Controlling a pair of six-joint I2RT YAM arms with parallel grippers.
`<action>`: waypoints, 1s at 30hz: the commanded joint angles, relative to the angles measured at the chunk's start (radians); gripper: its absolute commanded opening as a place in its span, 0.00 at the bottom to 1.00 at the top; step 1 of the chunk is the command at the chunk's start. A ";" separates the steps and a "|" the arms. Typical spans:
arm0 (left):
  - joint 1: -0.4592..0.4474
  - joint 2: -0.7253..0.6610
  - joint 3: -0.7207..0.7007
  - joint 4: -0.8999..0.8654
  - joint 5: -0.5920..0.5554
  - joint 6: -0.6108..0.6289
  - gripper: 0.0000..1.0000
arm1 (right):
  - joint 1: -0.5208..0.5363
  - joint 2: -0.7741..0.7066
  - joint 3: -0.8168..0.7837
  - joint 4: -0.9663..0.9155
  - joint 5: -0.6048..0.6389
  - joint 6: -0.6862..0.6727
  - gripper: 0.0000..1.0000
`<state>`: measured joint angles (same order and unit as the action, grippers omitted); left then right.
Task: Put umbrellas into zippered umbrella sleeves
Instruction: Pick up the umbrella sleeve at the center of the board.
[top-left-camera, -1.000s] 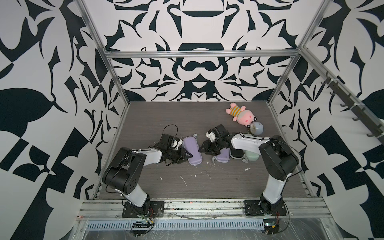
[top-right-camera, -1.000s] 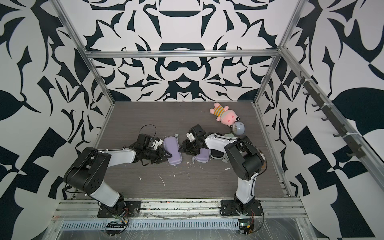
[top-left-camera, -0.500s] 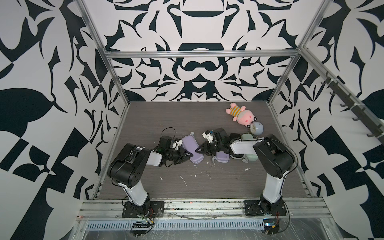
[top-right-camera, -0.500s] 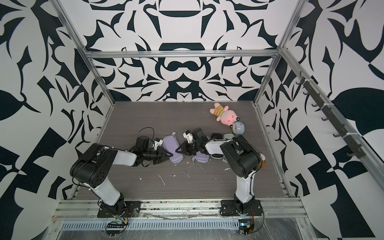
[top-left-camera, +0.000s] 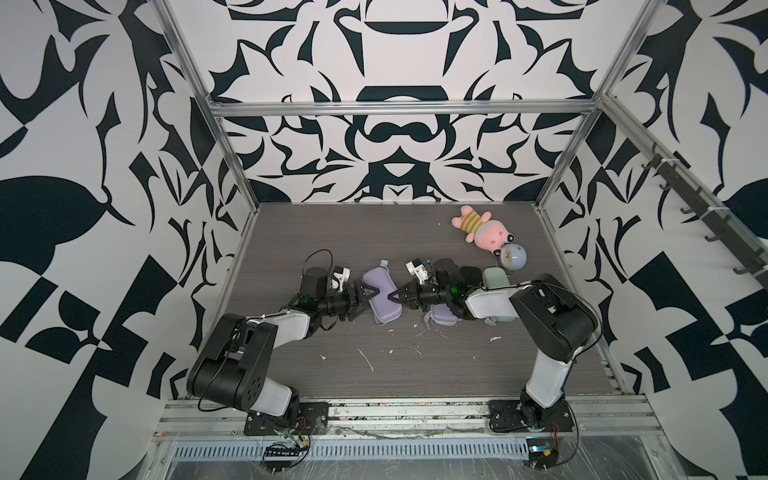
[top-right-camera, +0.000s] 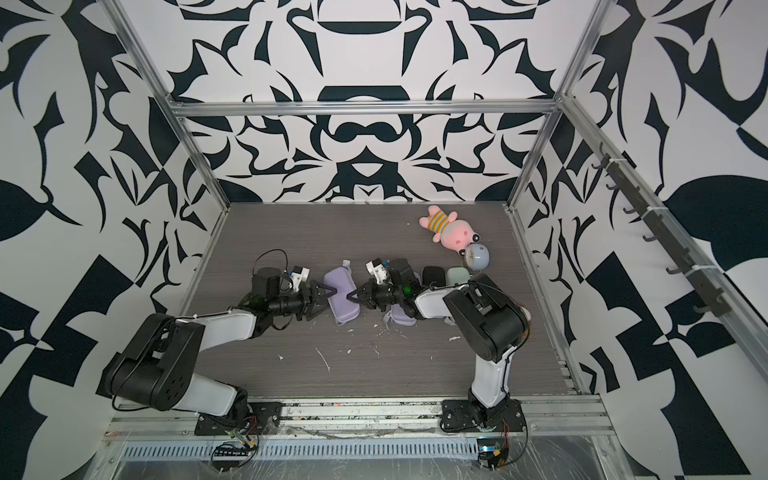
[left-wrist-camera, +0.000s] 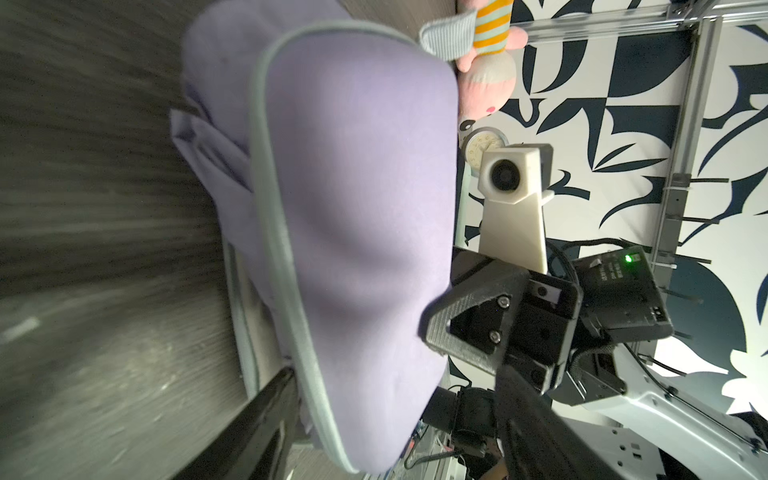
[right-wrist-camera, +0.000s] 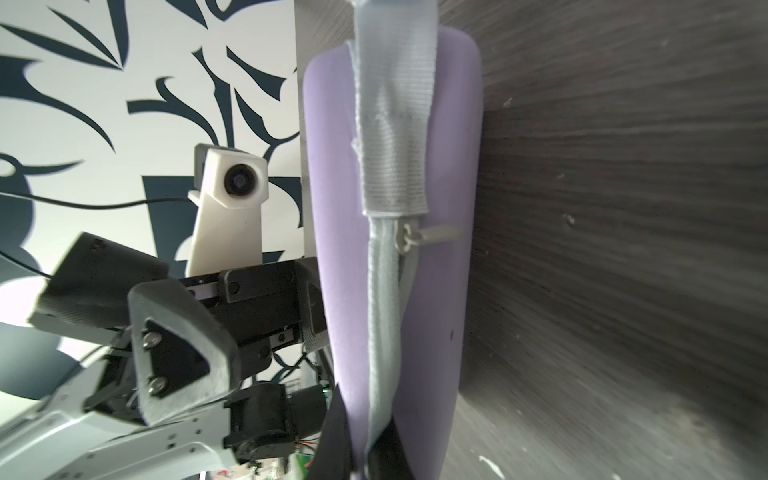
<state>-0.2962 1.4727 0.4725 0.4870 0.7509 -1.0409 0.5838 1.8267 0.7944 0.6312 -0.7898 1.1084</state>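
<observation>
Flanking lilac sleeve (top-left-camera: 382, 308) — left gripper (top-left-camera: 365, 304) spread, right gripper (top-left-camera: 393, 297) pinching

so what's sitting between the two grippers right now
a lilac sleeve fills the gap between the left gripper and right gripper, seen in both top views

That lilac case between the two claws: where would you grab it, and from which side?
Likely across its narrow middle, coming in level from a long side. The lilac sleeve is an oblong, rounded shell held off the table by the right gripper, thin edge outward, so the open left gripper can straddle that edge.
</observation>
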 joint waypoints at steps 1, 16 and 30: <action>0.005 -0.016 -0.010 -0.088 -0.021 0.054 0.79 | -0.006 -0.016 0.003 0.094 -0.038 0.063 0.00; -0.041 0.164 0.060 -0.145 -0.102 0.147 0.62 | -0.009 -0.052 0.000 -0.284 0.081 -0.134 0.59; -0.041 0.337 0.005 0.045 -0.038 -0.013 0.18 | 0.011 0.028 -0.061 -0.209 0.107 -0.116 0.72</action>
<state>-0.3359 1.7451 0.5343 0.5838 0.7788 -0.9836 0.5858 1.8221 0.7563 0.4232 -0.7208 0.9905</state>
